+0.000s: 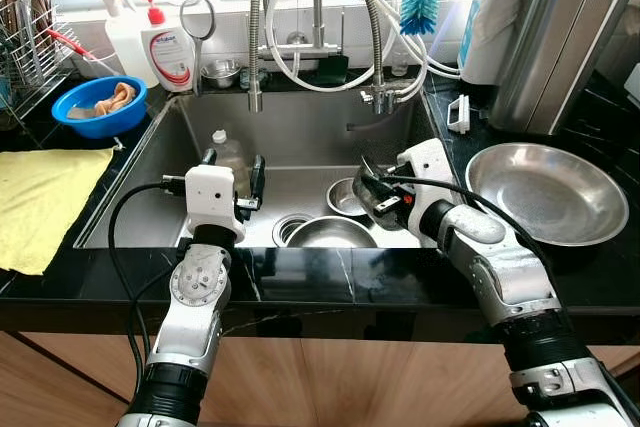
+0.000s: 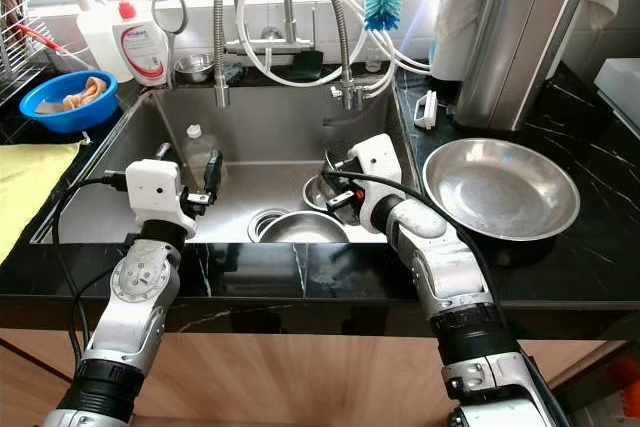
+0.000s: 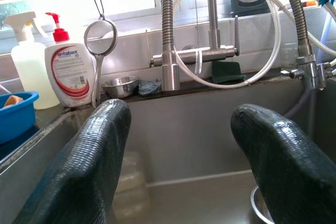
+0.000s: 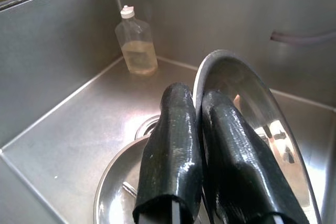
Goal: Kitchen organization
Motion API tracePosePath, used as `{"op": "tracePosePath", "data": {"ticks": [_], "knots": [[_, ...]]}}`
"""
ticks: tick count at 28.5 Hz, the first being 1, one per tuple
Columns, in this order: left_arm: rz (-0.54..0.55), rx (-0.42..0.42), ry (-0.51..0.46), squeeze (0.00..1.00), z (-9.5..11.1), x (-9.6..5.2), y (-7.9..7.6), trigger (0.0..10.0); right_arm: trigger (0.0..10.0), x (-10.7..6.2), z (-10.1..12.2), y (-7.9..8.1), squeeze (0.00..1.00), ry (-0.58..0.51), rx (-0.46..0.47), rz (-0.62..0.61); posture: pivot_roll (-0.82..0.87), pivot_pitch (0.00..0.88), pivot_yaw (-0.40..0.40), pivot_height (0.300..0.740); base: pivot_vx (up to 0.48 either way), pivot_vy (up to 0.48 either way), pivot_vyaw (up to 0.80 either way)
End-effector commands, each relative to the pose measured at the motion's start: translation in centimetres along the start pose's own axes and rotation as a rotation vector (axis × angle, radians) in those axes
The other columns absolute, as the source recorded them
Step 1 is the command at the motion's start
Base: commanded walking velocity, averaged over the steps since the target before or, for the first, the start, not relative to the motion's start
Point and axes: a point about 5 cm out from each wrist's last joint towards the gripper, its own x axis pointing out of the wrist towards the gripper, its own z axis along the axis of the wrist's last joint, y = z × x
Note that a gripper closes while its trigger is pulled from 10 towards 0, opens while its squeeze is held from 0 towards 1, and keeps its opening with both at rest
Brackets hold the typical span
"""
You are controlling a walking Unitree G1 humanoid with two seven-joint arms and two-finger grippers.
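Right gripper (image 4: 197,150) is inside the sink (image 1: 300,137), fingers pinched together on the rim of a shiny steel lid (image 4: 252,114), lid tilted up on edge above the bowls. Below it a larger steel bowl (image 1: 330,234) sits next to the drain (image 1: 287,226), a smaller steel bowl (image 1: 345,195) just behind it, close to the right gripper. Left gripper (image 3: 181,156) hovers over the left half of the sink near the front edge, fingers spread wide, nothing between them. Clear plastic bottle (image 4: 136,40) stands upright near the sink's back-left corner, just past the left gripper; bare sink floor between bottle and drain. Faucet hoses (image 1: 330,37) hang over the back wall of the sink, crowding the space above. On the right counter a wide steel pan (image 1: 545,192) sits just beside the sink edge, tall steel canister (image 1: 560,42) behind it. Left counter: yellow cloth (image 1: 45,202) near the sink's left edge, blue bowl (image 1: 98,105) with a rag behind it, soap dispenser (image 1: 165,47) and spray bottle (image 1: 122,32) at the back ledge.
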Motion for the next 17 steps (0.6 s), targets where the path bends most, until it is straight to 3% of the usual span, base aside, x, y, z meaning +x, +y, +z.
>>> {"op": "tracePosePath", "data": {"ticks": [1,3,4,5,6,9,17], "knots": [[0.006,0.017,0.002,0.0,0.12,-0.13,0.46,10.0,10.0,0.3,1.13,0.21,0.0,-0.034,-0.023,0.006,-0.09,0.0,0.054,0.74,0.0,0.0,0.0],[0.009,0.019,0.004,0.0,0.11,-0.23,0.58,10.0,10.0,0.3,1.03,0.24,0.0,-0.029,-0.02,0.005,-0.09,0.0,0.054,0.74,0.0,0.0,0.0],[0.011,0.02,0.006,0.0,0.09,-0.31,0.64,10.0,10.0,0.3,0.93,0.26,0.26,-0.027,-0.015,0.004,-0.09,0.0,0.054,0.74,0.0,0.0,0.0],[0.011,0.02,0.006,0.0,0.09,-0.31,0.64,10.0,10.0,0.3,0.93,0.26,0.26,-0.027,-0.015,0.004,-0.09,0.0,0.054,0.74,0.0,0.0,0.0],[0.011,0.021,0.007,0.0,0.1,-0.32,0.66,10.0,10.0,0.32,0.91,0.26,0.46,-0.026,-0.014,0.004,-0.09,0.0,0.055,0.74,0.0,0.0,0.0],[0.01,0.021,0.011,0.0,0.06,-0.4,0.62,10.0,10.0,0.38,0.76,0.15,0.4,-0.018,-0.017,-0.004,-0.09,0.0,0.056,0.74,0.0,0.0,0.0],[0.015,-0.001,0.051,0.0,-0.76,-1.01,0.57,10.0,10.0,0.31,0.64,-0.1,0.38,-0.015,-0.011,-0.023,-0.09,0.0,0.055,0.74,0.0,0.0,0.0]]}}
